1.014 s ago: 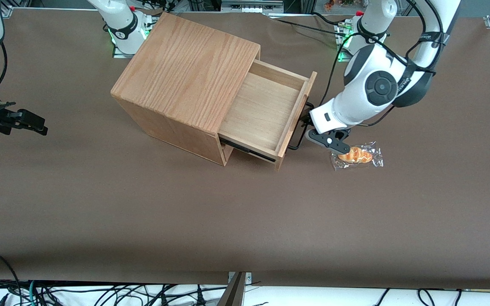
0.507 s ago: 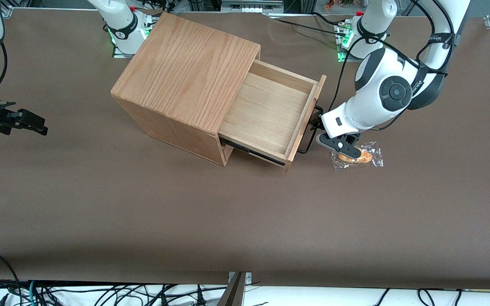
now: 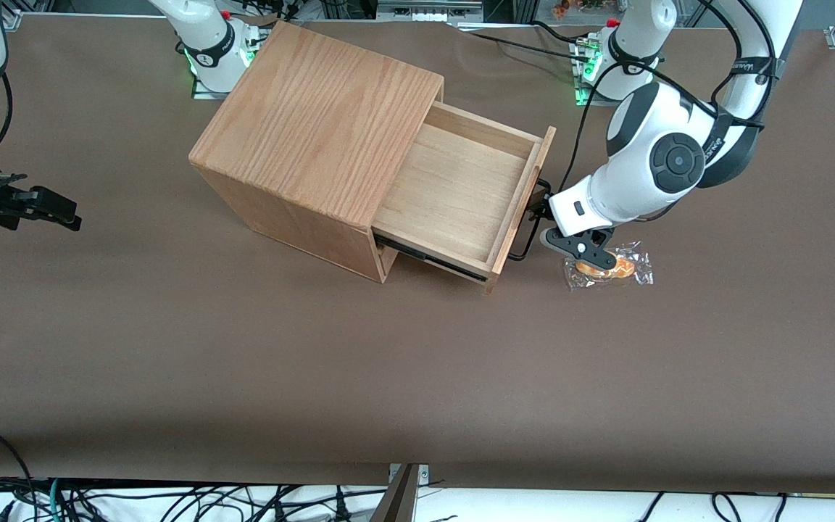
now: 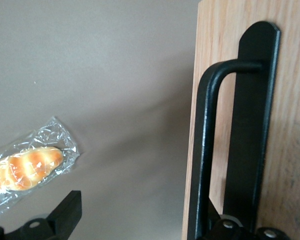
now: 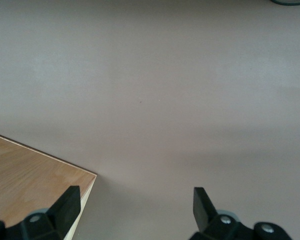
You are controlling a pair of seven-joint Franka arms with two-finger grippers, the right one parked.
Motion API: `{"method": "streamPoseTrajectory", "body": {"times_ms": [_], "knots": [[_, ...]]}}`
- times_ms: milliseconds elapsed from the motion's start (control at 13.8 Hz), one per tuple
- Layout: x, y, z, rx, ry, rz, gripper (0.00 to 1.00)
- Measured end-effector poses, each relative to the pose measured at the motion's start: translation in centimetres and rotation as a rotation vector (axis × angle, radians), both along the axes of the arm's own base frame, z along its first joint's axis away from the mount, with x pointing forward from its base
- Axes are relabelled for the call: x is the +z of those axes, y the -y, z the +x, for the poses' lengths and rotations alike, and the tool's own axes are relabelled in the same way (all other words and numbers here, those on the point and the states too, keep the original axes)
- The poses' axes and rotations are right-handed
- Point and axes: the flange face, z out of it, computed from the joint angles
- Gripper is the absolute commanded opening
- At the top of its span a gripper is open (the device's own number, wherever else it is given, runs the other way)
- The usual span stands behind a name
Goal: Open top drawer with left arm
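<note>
The top drawer (image 3: 461, 192) is seen pulled well out of the cabinet (image 3: 316, 138), a little right of the middle of the front view, upper half of the frame. Its pale inside is bare; nothing is held in it. The black wire handle (image 3: 526, 232) is mounted on the drawer's front panel, and the gripper (image 3: 542, 226) of the left arm (image 3: 649, 163) is placed right at it. In the wrist view the fingers (image 4: 65, 215) are spread apart, one at each side of the handle (image 4: 206, 150), so the bar is not pinched.

A wrapped pastry (image 3: 609, 267) lies on the table (image 3: 243, 362) just beside the gripper, nearer the front camera. It is judged that the packet could be knocked or dragged if the arm is drawn away low or sideways. The handle could also be snagged by a finger, tugging the drawer or shifting the cabinet.
</note>
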Motion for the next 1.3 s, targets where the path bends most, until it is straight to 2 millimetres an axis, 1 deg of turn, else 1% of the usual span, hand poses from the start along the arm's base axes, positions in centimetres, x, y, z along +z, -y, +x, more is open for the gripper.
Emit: {"method": "streamPoseTrajectory", "body": {"times_ms": [72,145,435,580,652,725,870,942,1087,1232,1304], "knots": [[0.2,-0.3,0.0,0.009,-0.018,-0.004,1.0],[1.1,-0.6,0.2,0.023,-0.035,-0.018,1.0],[6.2,-1.1,0.6,0.042,-0.055,-0.063,1.0],[9.2,-1.8,0.7,0.039,-0.057,-0.059,1.0],[10.9,-2.7,0.8,0.046,-0.054,-0.055,1.0],[12.6,-4.1,0.9,0.063,-0.047,-0.048,1.0],[15.3,-7.6,0.8,0.1,-0.011,0.003,1.0],[16.3,-9.0,0.6,0.105,0.018,0.058,1.0],[17.8,-10.4,0.3,0.093,0.072,0.165,1.0],[19.3,-11.7,0.6,0.105,0.117,0.211,1.0],[20.1,-12.8,1.0,0.126,0.135,0.213,1.0]]}}
